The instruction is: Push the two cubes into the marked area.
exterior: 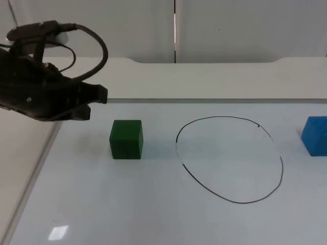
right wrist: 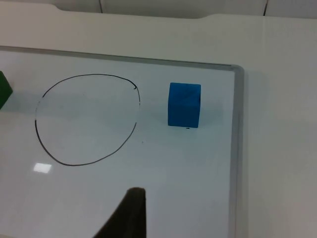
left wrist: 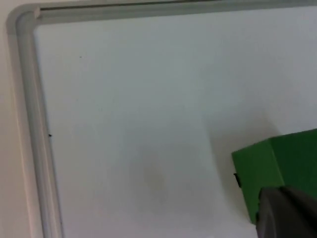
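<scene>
- While both cubes lie outside it, the hand-drawn black oval (exterior: 230,159) is seen mid-whiteboard (exterior: 153,214).
- The green cube (exterior: 126,139) sits toward the left edge, the blue cube (exterior: 316,135) by the right edge.
- The left gripper (exterior: 94,99) is held behind the green cube; its fingers are closed.

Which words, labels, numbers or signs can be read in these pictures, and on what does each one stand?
None: no readable text in any view.
The green cube and the blue cube show plain faces.
The board carries only a hand-drawn black circle, which is an outline and no writing.
The left gripper shows no label that can be read.
</scene>
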Controlling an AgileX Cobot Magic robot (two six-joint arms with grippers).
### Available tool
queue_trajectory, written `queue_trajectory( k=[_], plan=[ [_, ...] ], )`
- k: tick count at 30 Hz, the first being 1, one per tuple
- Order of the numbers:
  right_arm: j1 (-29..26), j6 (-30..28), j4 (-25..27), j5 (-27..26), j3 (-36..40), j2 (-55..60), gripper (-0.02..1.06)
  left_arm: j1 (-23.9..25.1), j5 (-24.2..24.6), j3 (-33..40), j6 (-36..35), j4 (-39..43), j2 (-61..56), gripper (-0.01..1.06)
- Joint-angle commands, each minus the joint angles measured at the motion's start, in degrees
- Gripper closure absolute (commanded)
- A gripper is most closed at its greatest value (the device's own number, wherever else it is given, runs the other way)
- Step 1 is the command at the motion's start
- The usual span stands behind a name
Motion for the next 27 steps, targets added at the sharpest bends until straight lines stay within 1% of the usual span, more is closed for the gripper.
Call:
queue_trajectory(
  k=[1, 3, 6, 12, 27],
  plan=[
    [-0.4, 0.0, 0.1, -0.4, 0.0, -0.2, -0.01, -0.3, -0.4, -0.9, 0.0, -0.9, 1.3, 1.05],
    [-0.4, 0.0, 0.1, -0.4, 0.0, -0.2, -0.01, -0.3, -1.8, -2.0, 0.0, -1.4, 3.8, 1.05],
    [-0.4, 0.0, 0.1, -0.4, 0.0, -0.2, -0.01, -0.3, -2.2, -2.6, 0.0, -1.4, 5.6, 1.05],
    [-0.4, 0.0, 0.1, -0.4, 0.0, -0.2, -0.01, -0.3, -0.5, -4.4, 0.0, -1.7, 9.4, 1.05],
    [-0.4, 0.0, 0.1, -0.4, 0.0, -0.2, -0.01, -0.3, 0.1, -8.0, 0.3, -1.7, 15.4, 1.05]
  ],
)
